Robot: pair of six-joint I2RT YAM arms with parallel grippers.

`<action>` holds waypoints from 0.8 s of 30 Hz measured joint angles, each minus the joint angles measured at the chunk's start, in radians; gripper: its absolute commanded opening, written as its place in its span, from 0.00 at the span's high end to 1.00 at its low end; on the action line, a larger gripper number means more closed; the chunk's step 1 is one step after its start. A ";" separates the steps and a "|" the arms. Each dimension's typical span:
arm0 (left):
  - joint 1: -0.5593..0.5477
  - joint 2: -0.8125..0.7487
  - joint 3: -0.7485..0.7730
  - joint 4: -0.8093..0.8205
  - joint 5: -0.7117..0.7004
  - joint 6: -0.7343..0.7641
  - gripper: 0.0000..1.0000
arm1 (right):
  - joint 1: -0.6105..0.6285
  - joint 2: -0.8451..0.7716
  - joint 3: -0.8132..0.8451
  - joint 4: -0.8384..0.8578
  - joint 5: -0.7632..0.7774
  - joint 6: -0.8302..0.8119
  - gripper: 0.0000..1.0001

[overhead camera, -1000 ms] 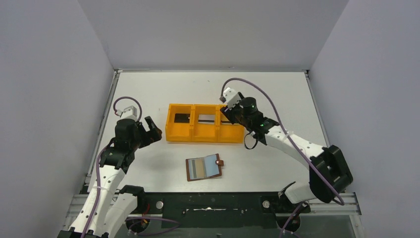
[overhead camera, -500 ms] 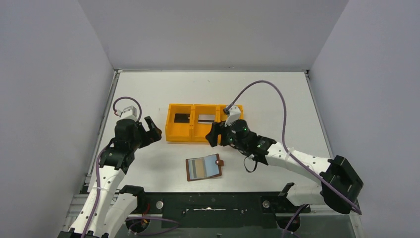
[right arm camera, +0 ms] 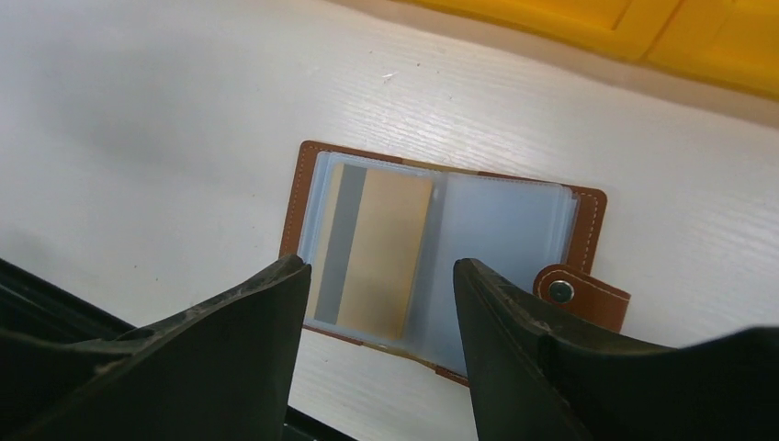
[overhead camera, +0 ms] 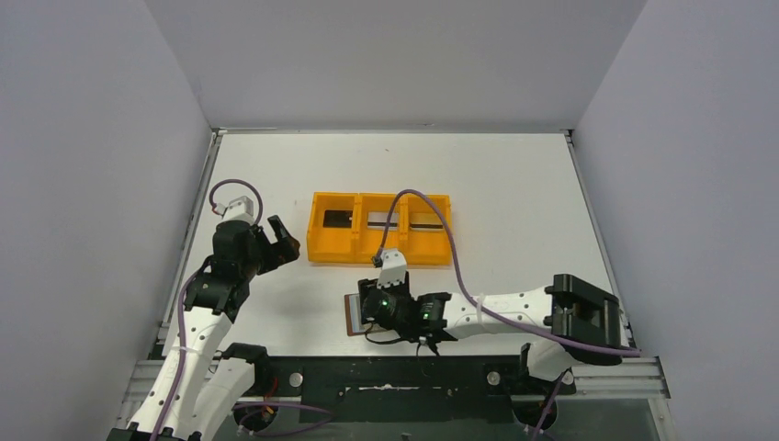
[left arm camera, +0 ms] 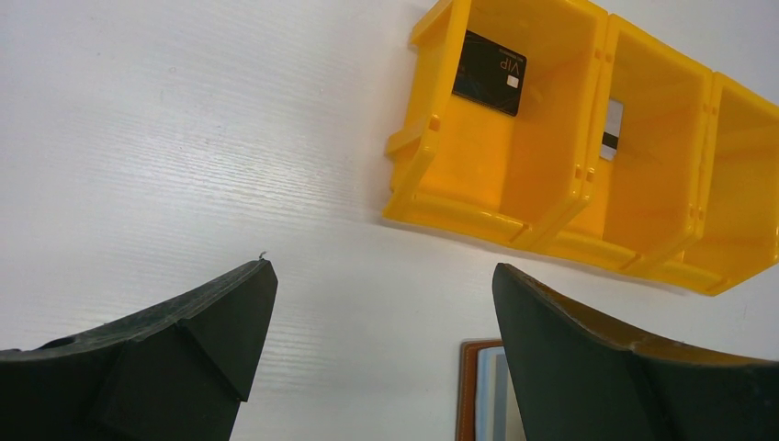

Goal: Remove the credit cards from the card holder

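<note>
The brown card holder (right arm camera: 299, 197) lies open near the table's front edge, with a tan-gold card (right arm camera: 386, 239) in its left pale blue pocket and the snap tab (right arm camera: 581, 294) at its right. My right gripper (right arm camera: 378, 266) hangs open and empty just above it. In the top view the right gripper (overhead camera: 375, 310) covers most of the card holder (overhead camera: 352, 319). A black card (left arm camera: 489, 72) and a silvery card (left arm camera: 613, 127) lie in the orange tray. My left gripper (overhead camera: 280, 241) is open and empty left of the tray. In its wrist view the left gripper (left arm camera: 383, 269) is over bare table.
The orange three-compartment tray (overhead camera: 381, 250) stands mid-table, and its right compartment holds a striped card (overhead camera: 424, 220). The tray also shows in the left wrist view (left arm camera: 478, 207) and at the top of the right wrist view (right arm camera: 643, 28). The black front rail runs close below the card holder.
My right arm swung from the tray's right compartment down and left to hover over the card holder. A card now shows in that compartment. The left arm has not moved.
</note>
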 measured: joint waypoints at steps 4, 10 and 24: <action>0.000 0.000 0.000 0.000 0.000 0.000 0.11 | 0.054 0.114 0.092 -0.053 0.063 0.051 0.48; 0.000 0.000 0.000 0.000 0.000 0.000 0.11 | 0.076 0.226 0.176 -0.116 0.102 0.101 0.51; 0.000 0.000 0.000 0.000 0.000 0.000 0.11 | 0.060 0.292 0.169 -0.159 0.105 0.158 0.53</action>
